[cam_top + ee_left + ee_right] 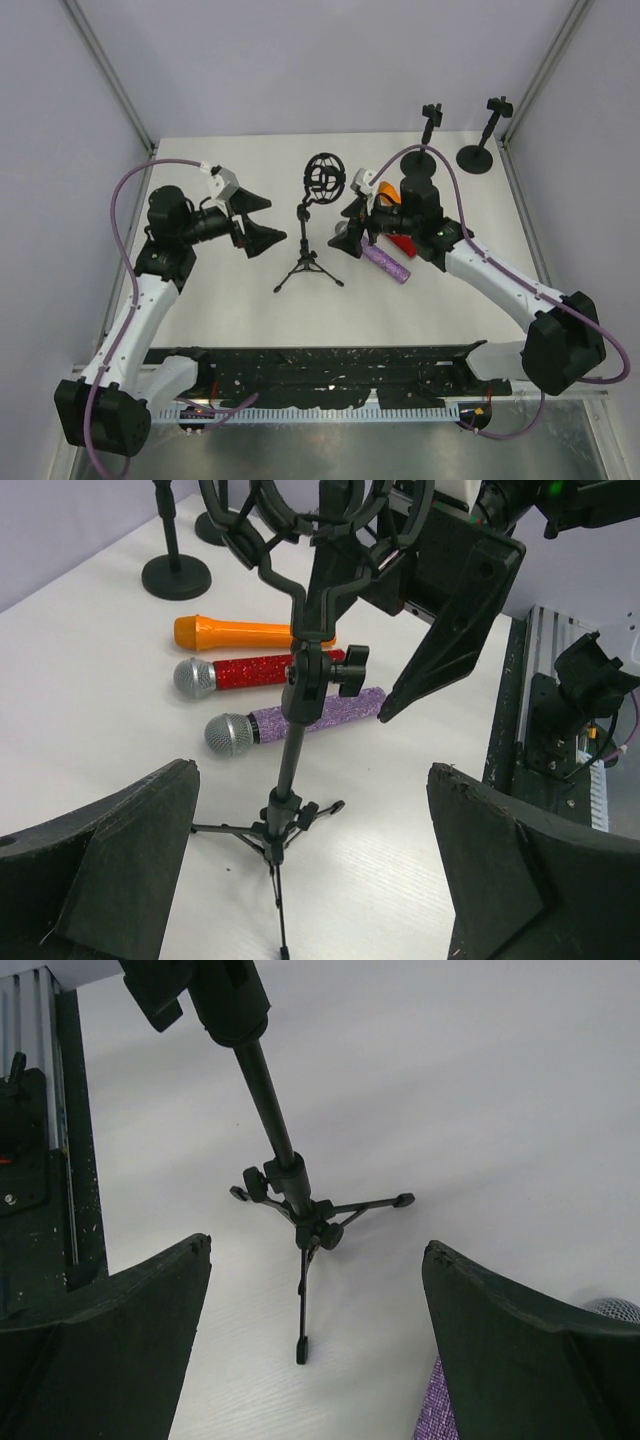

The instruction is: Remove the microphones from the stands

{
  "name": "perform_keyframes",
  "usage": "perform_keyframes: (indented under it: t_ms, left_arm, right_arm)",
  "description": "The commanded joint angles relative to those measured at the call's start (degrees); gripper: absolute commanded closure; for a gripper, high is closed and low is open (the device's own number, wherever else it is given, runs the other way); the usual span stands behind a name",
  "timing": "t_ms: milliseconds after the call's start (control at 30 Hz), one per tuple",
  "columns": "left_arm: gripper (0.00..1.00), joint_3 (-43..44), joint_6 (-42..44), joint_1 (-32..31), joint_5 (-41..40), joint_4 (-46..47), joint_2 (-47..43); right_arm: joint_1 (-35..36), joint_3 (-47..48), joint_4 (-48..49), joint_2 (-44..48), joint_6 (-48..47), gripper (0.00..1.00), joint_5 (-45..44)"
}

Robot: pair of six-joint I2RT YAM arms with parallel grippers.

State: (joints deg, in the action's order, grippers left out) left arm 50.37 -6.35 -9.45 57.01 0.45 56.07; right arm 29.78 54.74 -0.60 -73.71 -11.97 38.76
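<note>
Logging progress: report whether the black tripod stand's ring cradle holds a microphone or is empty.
Empty: white table shows through the black ring cradle; three microphones lie beside the black tripod stand.

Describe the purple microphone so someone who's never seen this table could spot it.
Start at the black tripod stand in the middle of the white table; three microphones lie side by side just to its right. The purple microphone is the one nearest the arm bases. Its glittery purple body sets it apart from the red microphone beside it and the orange microphone farthest back.
</note>
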Motion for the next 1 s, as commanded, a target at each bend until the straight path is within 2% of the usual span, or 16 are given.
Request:
perform_keyframes:
  t_ms: [0, 167, 400, 633, 733, 833, 967]
  left_arm:
    - [0.00, -2.37, 2.31, 0.31, 1.27, 7.54, 2.01]
    - [0.00, -4.23, 1.69, 0.31, 0.03, 13.08, 4.22]
    - [0.00, -3.43, 1.69, 0.31, 0.73, 15.02, 6.76]
    - [0.02, -4.75, 0.64, -0.04, 1.00, 18.10, 10.54]
    - [0.03, -4.93, 0.46, -0.04, 0.82, 18.71, 11.60]
    - [0.04, -5.63, 1.16, -0.56, 0.82, 19.06, 11.69]
    - [0.03, -6.34, 3.97, -1.44, 0.56, 17.05, 11.95]
  right_arm:
    - [0.19, 0.10, 13.07, -2.57, 6.78, 0.10, 4.56]
    - [0.89, 0.02, 19.84, -6.26, 10.90, 0.11, 5.62]
    - [1.60, -2.27, 30.21, -7.15, 17.85, 0.11, 5.62]
    - [1.51, -1.31, 28.82, -2.15, 19.79, 0.10, 6.94]
    - [1.51, 0.01, 26.97, -0.74, 21.45, 0.10, 4.41]
    - [1.51, 1.86, 24.08, -0.90, 21.81, 0.10, 1.23]
    - [1.51, 3.70, 24.15, -1.87, 24.26, 0.10, 1.31]
